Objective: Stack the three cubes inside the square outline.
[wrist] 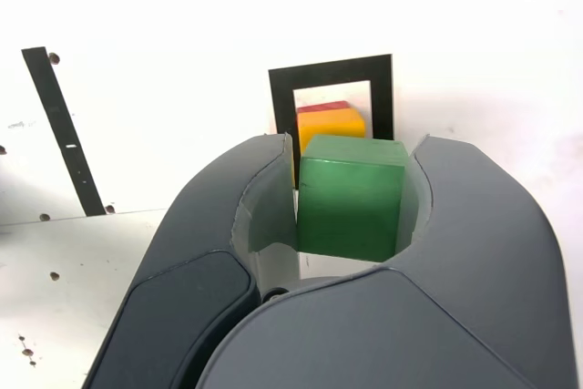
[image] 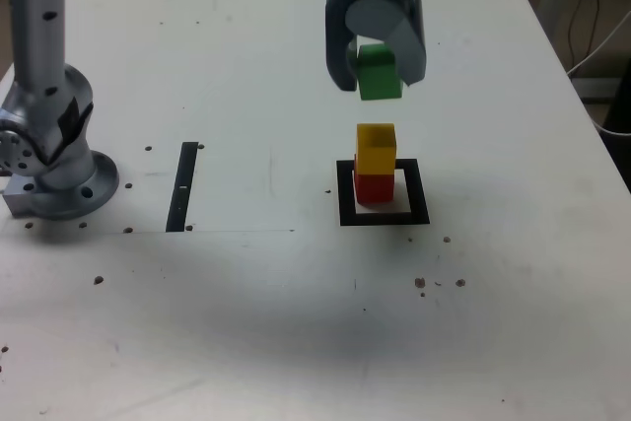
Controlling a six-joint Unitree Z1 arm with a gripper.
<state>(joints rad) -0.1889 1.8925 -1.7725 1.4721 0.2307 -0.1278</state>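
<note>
Gripper [image: 376, 74]: grey, two curved jaws closed on the green cube [image: 379, 72], held clear of the table and above the stack; in the wrist view the cube sits between the jaw tips, one face toward the camera.

White table [image: 296, 322]: bare near edge, scattered small dark holes and specks.

Square outline [image: 383, 192]: thick black tape frame with a white centre, flat on the table, toward the exterior view's right of centre.

Red cube [image: 374, 187]: resting inside the outline, on the white centre.

Yellow cube [image: 376, 148]: stacked directly on the red cube, roughly aligned with it; a gap of air separates it from the green cube above.

Black tape strip [image: 183, 186]: straight, well apart from the outline, on the exterior view's left.

Arm base [image: 49, 155]: silver, mounted at the table's edge on the exterior view's far left, beside the strip.
</note>
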